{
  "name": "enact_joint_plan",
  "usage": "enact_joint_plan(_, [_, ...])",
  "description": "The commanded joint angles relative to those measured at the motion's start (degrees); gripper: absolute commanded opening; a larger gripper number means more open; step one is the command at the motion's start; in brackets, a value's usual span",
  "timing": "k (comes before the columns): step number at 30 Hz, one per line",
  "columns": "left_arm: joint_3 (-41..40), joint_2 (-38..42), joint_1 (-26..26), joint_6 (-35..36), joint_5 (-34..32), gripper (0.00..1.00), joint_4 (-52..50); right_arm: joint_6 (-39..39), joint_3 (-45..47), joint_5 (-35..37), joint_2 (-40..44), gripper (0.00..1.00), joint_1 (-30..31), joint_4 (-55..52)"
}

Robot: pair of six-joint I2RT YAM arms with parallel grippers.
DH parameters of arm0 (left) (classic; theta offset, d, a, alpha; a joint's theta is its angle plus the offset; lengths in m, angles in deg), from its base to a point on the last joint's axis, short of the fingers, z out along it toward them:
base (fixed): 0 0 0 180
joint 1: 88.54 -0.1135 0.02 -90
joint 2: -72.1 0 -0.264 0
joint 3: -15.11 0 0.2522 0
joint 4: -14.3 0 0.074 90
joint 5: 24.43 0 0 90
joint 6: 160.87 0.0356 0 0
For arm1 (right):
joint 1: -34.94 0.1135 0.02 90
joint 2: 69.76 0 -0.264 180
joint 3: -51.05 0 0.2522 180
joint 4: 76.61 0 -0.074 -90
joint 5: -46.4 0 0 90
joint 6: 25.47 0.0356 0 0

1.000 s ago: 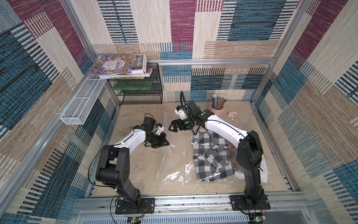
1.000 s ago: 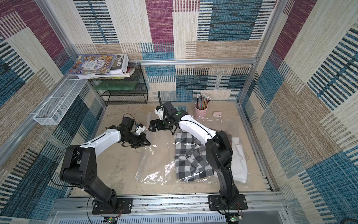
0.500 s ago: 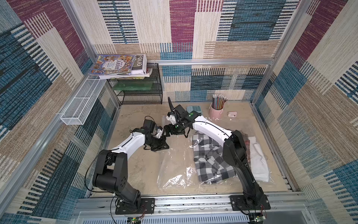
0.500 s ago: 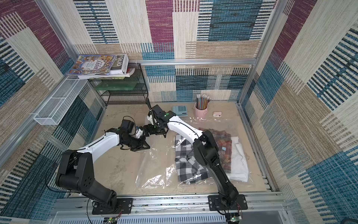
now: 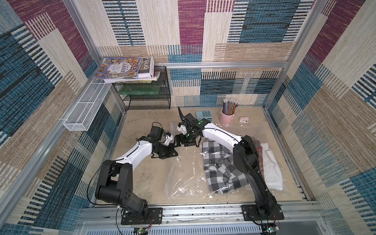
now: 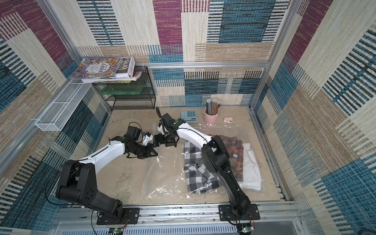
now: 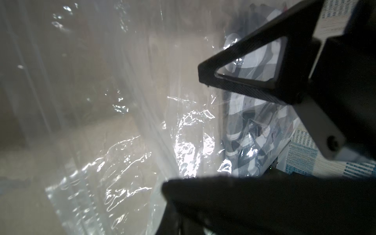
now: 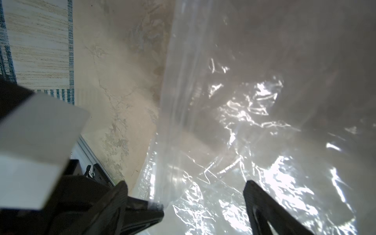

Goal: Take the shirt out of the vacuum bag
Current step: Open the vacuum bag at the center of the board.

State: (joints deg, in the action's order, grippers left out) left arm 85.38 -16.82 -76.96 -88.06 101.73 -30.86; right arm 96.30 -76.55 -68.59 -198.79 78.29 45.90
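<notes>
At the left, our left gripper point(image 5: 171, 153) lay low over the table point(image 5: 140, 179) with its jaws together. We judged it was pinching one layer of the bag point(image 5: 183, 179) at the zip edge, though the film hid the contact itself. Just beside it, our right gripper point(image 5: 188, 142) stood with jaws apart over the same edge. In its wrist view the fingers point(image 8: 142, 205) straddled loose, glossy film without closing on it. The bag lay flat across the middle and right of the table, mouth toward both grippers. The checked shirt point(image 5: 218, 168) sat inside it, well back from that mouth.

To do this step well, we thought the right gripper should take only the upper layer, close to the left grip, then lift and draw away so the mouth gaped. Catching both layers would keep it shut. The film looked slippery, so a deep bite on the stiffer strip seemed safer than one on the thin sheet.
</notes>
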Motion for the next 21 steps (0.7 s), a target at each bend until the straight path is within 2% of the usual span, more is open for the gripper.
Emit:
enact_joint_plan(1, [-0.2, -0.1, -0.1, 0.6, -0.8, 0.01, 2.9, 1.7, 2.2, -3.3, 3.9, 0.92, -2.3, 2.7])
enact_joint_plan(8, [-0.8, 0.9, -0.1, 0.3, -2.4, 0.00, 4.5, 2.5, 4.4, -3.8, 5.8, 0.93, -4.8, 3.5])
enact_joint_plan(16, [-4.6, 8.3, 0.3, -0.3, -6.5, 0.00, 9.3, 2.2, -11.2, -4.1, -4.4, 0.93, -1.4, -2.6])
enact_joint_plan(21, [-4.9, 8.8, 0.8, -0.2, -6.6, 0.00, 9.3, 3.4, -13.9, -4.6, -6.3, 0.93, 0.3, -2.1])
